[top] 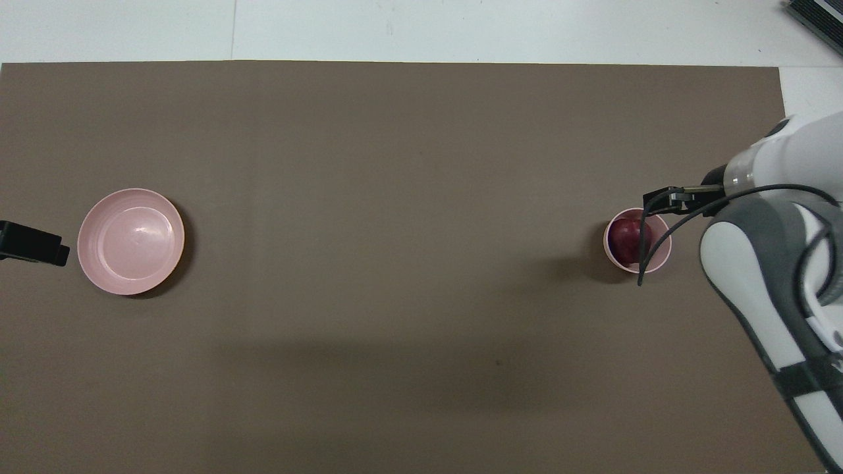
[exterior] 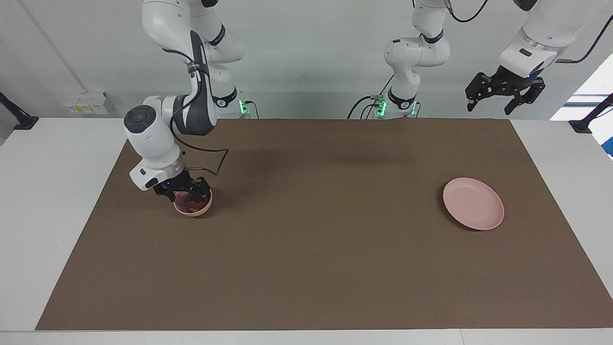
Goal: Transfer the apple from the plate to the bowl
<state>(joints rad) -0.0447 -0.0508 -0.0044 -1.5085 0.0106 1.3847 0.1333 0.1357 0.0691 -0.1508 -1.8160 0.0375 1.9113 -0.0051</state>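
Note:
The dark red apple (exterior: pixel 192 205) lies in the small deep pink bowl (exterior: pixel 194 213) toward the right arm's end of the mat; from above the apple (top: pixel 627 238) fills most of the bowl (top: pixel 616 262). My right gripper (exterior: pixel 186 190) is open well above the bowl's rim and holds nothing; one finger (top: pixel 662 197) shows in the overhead view. The flat pink plate (exterior: pixel 473 203) lies bare toward the left arm's end, also seen from above (top: pixel 130 241). My left gripper (exterior: pixel 505 91) (top: pixel 33 243) waits open, raised high by the mat's edge near the plate.
A brown mat (exterior: pixel 316 249) covers the table, with white table surface around it. A black cable (top: pixel 649 253) from the right arm hangs over the bowl.

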